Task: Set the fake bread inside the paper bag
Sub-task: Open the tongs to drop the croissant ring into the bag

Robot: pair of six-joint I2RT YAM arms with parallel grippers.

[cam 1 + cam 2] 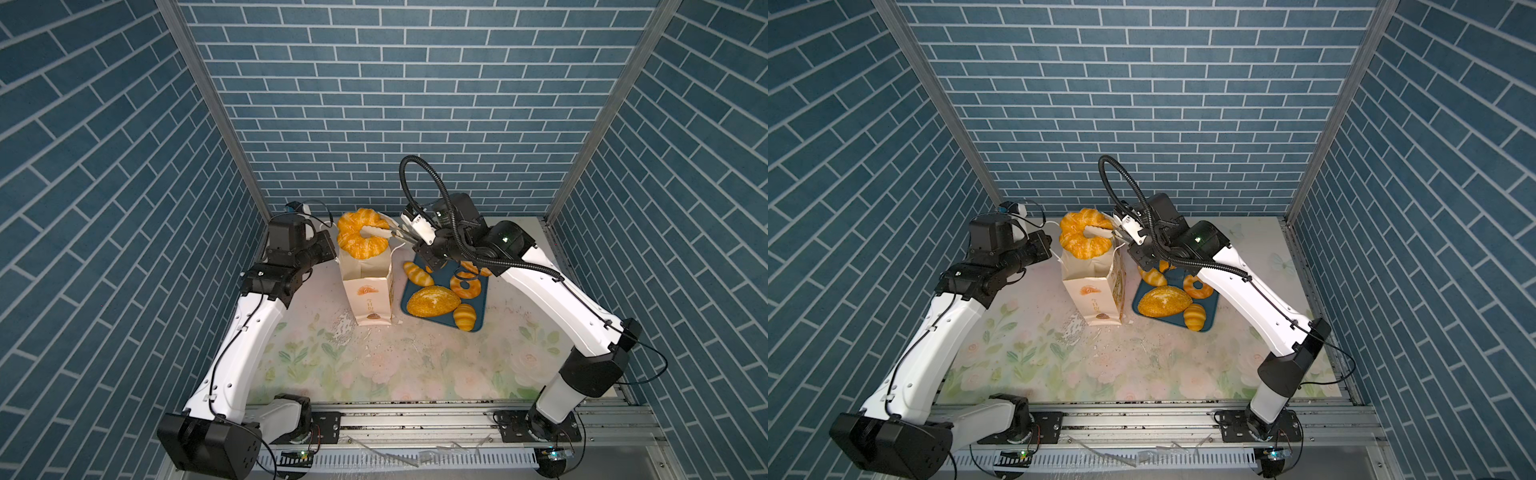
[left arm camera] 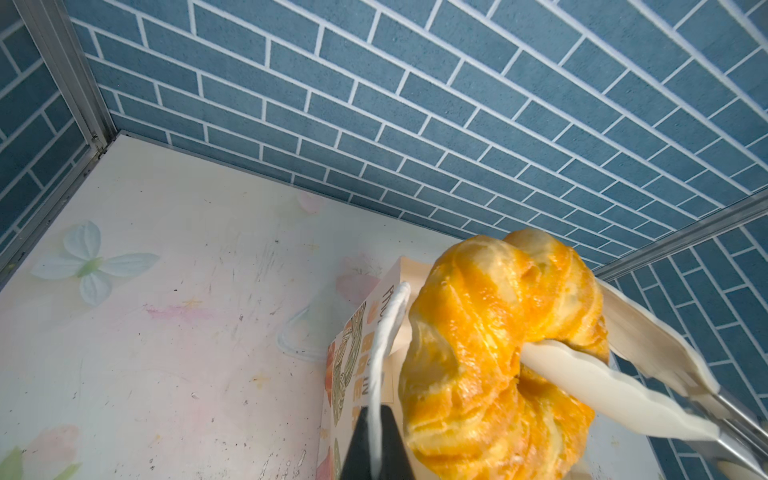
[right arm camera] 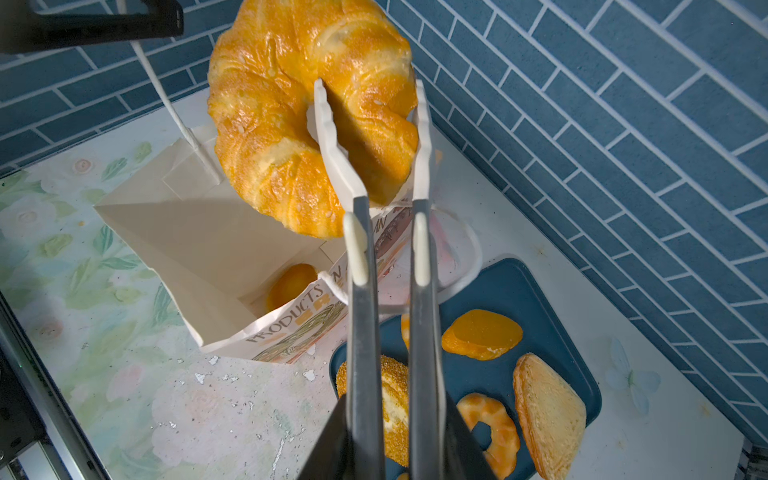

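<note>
Your right pincer [image 3: 395,428] is clamped on a pair of tongs [image 3: 361,332]; the metal arms run out between its black fingers. The white tong tips pinch the twisted ring [image 3: 266,124], one tip through the hole and one on the outer edge. The ring hangs over the open mouth of the paper bag [image 1: 368,295], and in both top views it covers most of the opening. Contact between ring and bag rim: cannot tell.

Your left pincer [image 2: 376,444] is pressed together on the bag's white cord handle [image 2: 380,353]. The cord is drawn taut from the rim up to the pincer. The bag stands upright on the floral counter [image 1: 374,365].

Inside the bag, at the bottom: one orange bun [image 3: 291,286].

The dark blue tray [image 3: 540,291] sits on the counter just right of the bag. On the tray:
- large oval loaf [image 1: 432,302]
- striped roll [image 1: 417,274]
- small croissant [image 1: 464,316]
- flat ring pastry [image 3: 507,424]
- plain oval bun [image 3: 482,334]
- tan triangle [image 3: 548,411]
</note>
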